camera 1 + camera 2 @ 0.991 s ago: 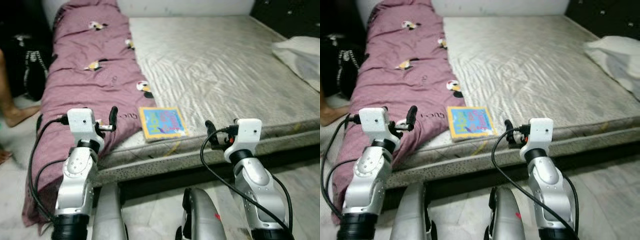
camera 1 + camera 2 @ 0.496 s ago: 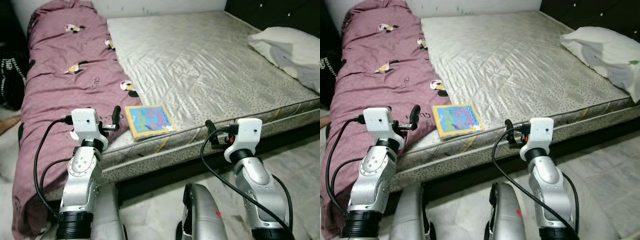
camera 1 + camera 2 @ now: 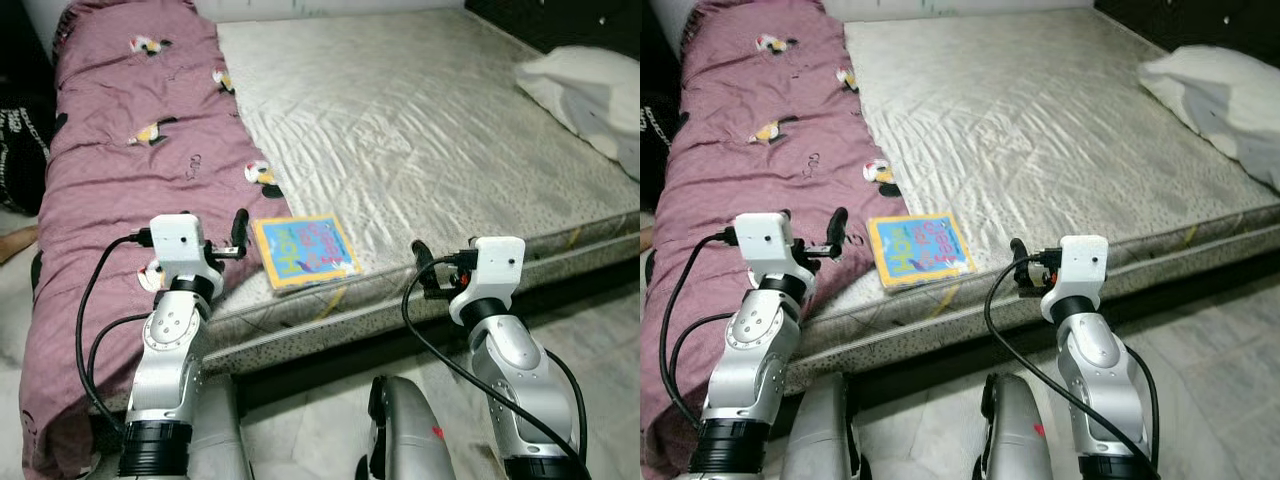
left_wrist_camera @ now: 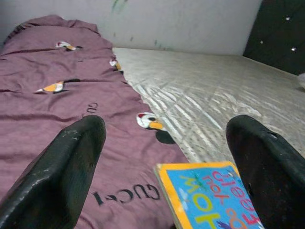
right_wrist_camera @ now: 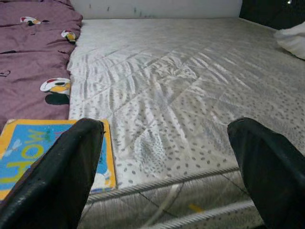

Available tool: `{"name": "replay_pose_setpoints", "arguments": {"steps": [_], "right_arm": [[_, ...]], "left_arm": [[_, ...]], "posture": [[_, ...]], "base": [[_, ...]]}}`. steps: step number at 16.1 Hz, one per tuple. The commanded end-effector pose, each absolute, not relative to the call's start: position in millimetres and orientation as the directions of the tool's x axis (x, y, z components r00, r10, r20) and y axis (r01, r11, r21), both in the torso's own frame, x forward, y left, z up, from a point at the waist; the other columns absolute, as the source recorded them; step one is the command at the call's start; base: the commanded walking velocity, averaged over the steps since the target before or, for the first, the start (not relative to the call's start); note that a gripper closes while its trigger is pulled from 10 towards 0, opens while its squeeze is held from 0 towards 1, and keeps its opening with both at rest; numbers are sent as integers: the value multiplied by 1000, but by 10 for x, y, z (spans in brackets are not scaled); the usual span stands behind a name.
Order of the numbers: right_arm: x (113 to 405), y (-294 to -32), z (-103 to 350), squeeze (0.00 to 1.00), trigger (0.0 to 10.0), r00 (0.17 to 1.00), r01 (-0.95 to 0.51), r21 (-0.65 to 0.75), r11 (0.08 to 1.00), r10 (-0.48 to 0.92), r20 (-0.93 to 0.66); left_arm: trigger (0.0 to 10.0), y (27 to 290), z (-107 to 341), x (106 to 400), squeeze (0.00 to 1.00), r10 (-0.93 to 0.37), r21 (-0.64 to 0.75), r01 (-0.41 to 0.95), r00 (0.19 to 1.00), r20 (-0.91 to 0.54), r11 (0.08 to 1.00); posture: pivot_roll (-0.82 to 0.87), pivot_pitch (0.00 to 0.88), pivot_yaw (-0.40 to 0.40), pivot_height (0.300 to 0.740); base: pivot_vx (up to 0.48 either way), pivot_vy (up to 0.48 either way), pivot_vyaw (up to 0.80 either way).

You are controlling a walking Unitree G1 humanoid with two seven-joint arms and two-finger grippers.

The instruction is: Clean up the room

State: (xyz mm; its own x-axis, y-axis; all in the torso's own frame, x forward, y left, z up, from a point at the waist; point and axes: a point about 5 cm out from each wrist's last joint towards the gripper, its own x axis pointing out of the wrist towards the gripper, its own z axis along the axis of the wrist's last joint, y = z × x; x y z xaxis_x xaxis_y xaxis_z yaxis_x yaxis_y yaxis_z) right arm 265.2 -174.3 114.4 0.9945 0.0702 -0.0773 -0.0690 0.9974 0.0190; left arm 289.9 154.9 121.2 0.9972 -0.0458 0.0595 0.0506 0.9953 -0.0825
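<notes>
With both grippers, left (image 3: 238, 232) and right (image 3: 420, 262), open and empty near the book (image 3: 303, 250), we judged sliding a finger under its edge best.

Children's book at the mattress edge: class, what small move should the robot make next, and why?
Probably ease the left gripper forward and toward the children's book. The book lies flat near the mattress edge beside the maroon blanket, untouched. The left gripper hovers open closest to it; the right gripper, also open, sits further off.
</notes>
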Motion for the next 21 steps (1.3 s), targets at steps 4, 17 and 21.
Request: {"name": "replay_pose_setpoints", "arguments": {"steps": [4, 17, 21], "right_arm": [[2626, -1802, 1177, 0, 10000, 996, -54, 9, 999, 54, -75], [2124, -2116, 1286, 0, 10000, 992, -1, -79, 997, -9, -127], [1877, -2152, 1336, 0, 10000, 985, 3, -93, 996, -19, -171]], "left_arm": [[10000, 1542, 1182, 2913, 0, -45, -92, 50, 998, 47, 994], [10000, 1411, 743, 3067, 0, -40, -280, -21, 977, -209, 960], [10000, 1409, 654, 3139, 0, -45, -297, -34, 965, -257, 954]], "posture": [[-76, 0, -31, 558], [-206, 78, -36, 558], [-248, 145, -40, 520]], "base": [[290, 0, 0], [67, 0, 0], [0, 0, 0]]}}
